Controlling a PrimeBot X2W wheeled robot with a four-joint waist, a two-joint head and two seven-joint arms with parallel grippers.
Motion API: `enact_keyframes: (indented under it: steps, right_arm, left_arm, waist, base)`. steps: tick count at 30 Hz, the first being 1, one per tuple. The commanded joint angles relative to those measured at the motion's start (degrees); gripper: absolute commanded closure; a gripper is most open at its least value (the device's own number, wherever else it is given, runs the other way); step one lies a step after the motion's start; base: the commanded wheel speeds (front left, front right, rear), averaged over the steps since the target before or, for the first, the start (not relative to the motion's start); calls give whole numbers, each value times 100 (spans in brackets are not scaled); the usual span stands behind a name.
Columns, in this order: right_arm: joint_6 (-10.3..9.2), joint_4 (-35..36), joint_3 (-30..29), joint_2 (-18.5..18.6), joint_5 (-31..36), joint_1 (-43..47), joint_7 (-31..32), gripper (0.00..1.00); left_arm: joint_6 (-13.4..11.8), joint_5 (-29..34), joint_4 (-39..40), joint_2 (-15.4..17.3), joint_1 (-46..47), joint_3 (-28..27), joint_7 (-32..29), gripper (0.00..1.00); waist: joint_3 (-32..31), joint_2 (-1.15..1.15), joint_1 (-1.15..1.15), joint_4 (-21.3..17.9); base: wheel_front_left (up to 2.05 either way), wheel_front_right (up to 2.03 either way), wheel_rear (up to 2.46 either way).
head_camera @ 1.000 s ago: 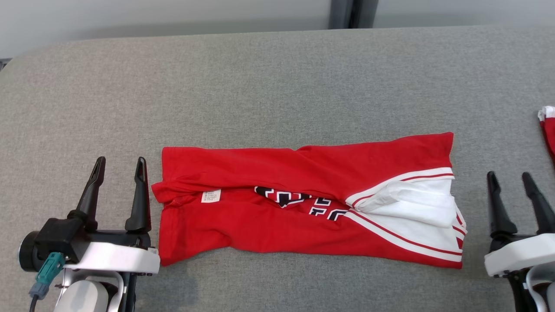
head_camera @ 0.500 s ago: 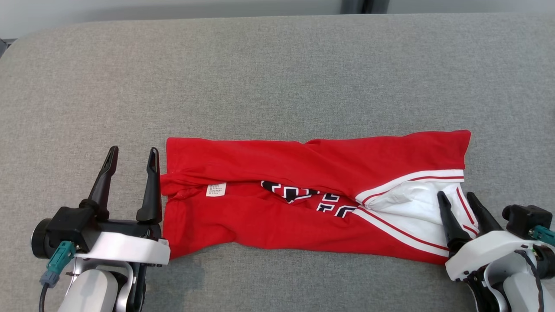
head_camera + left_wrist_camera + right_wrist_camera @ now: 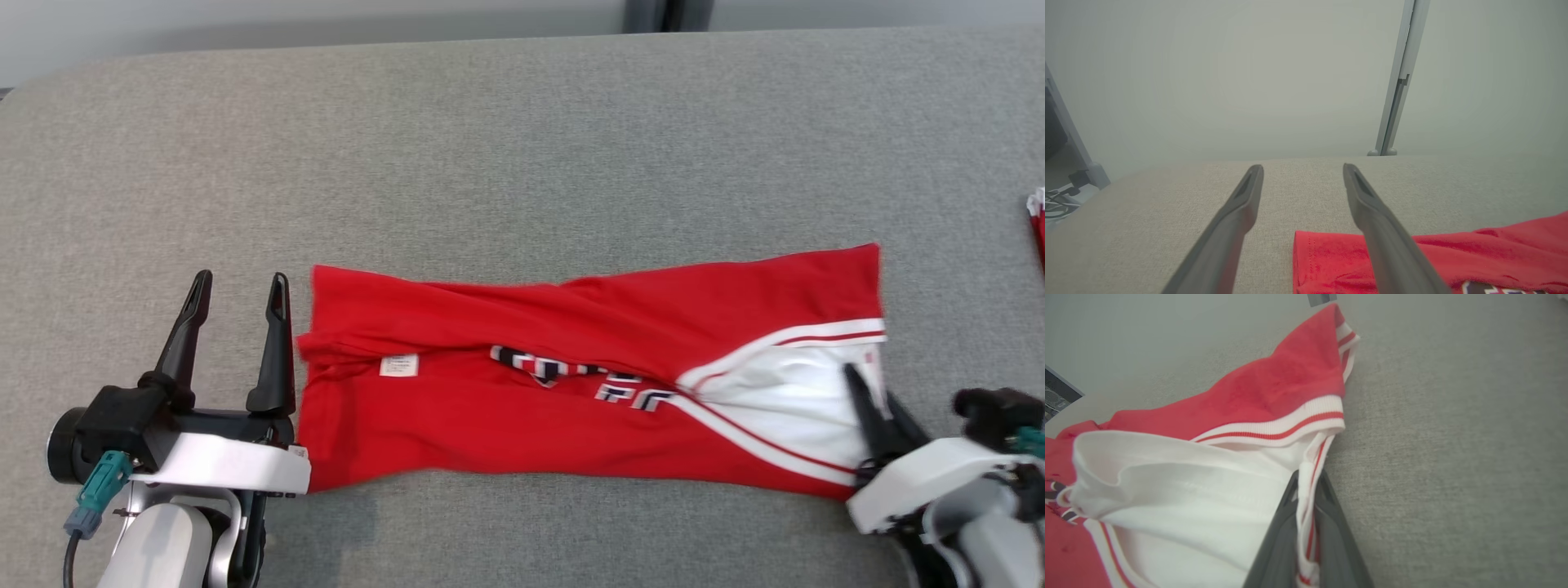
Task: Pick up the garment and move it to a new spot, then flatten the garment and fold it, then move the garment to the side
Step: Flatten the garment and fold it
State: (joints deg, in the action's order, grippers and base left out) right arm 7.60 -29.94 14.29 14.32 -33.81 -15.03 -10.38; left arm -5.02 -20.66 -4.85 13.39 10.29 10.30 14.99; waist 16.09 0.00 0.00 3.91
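Observation:
The garment (image 3: 506,412) is a red jersey with white striped trim and dark lettering, folded into a long band across the grey table (image 3: 522,139). My left gripper (image 3: 241,279) stands open just beside the garment's left end, its inner finger just short of the red edge. The left wrist view has the left gripper (image 3: 1302,167) with spread fingers and the garment's red corner (image 3: 1474,253) at lower right. My right gripper (image 3: 861,384) is shut on the white and red striped edge at the garment's right end. Close up, the right gripper (image 3: 1307,477) pinches that trim of the garment (image 3: 1274,392).
Another red and white cloth (image 3: 1037,216) lies at the table's far right edge. A grey post (image 3: 1396,81) stands against the wall behind the table. Cables (image 3: 1057,200) lie off the table's left end. Bare table stretches behind the garment.
My right gripper came in from the right onto the garment's right end and shut on the striped edge. The left gripper stayed open beside the left end. The camera shifted slightly.

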Motion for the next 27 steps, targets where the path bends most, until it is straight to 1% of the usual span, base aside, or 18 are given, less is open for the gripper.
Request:
enact_keyframes:
  steps: [1,2,3,7,9,13,16,19,22,25,27]
  right_arm:
    - [-20,-4,-141,287,-121,65,-56,100]
    - [-20,7,-194,381,-133,62,-86,100]
    - [-20,7,-194,381,-133,62,-86,100]
    - [-19,-21,-485,815,-282,31,-155,100]
    - [-19,-67,-553,968,-312,-13,-162,100]
    - [-17,5,-526,1057,-308,-136,-165,100]
    - [-14,259,-451,972,-272,-225,-171,100]
    - [-12,725,-400,869,-187,-298,-80,100]
    - [-12,1398,-356,692,40,-319,157,100]
    - [-12,2172,-175,434,320,-291,548,100]
    - [-12,2647,44,214,508,-312,812,100]
  left_arm:
    - [38,42,18,14,9,-43,21,0]
    - [43,47,20,14,8,-50,21,0]
    - [43,47,20,14,8,-50,21,0]
    - [87,61,32,21,39,-76,21,0]
    - [96,61,28,25,72,-83,21,0]
    - [113,76,5,26,110,-103,21,0]
    - [122,83,8,24,100,-124,21,0]
    - [123,84,21,36,57,-151,21,0]
    - [127,87,23,47,6,-161,21,0]
    - [136,84,25,55,5,-153,21,0]
    - [144,81,29,53,28,-137,21,0]
  waist:
    - [15,0,0,-66]
    - [23,0,0,-92]
    - [23,0,0,-92]
    - [65,0,0,-183]
    - [83,0,0,-214]
    - [81,0,0,-263]
    - [68,0,0,-305]
    - [51,0,0,-366]
    - [13,0,0,-436]
    - [-20,0,0,-484]
    - [-26,0,0,-500]
  base:
    - [0,0,0]
    - [0,0,0]
    - [0,0,0]
    - [0,0,0]
    - [0,0,0]
    - [0,0,0]
    - [0,0,0]
    - [0,0,0]
    - [0,0,0]
    - [0,0,0]
    - [0,0,0]
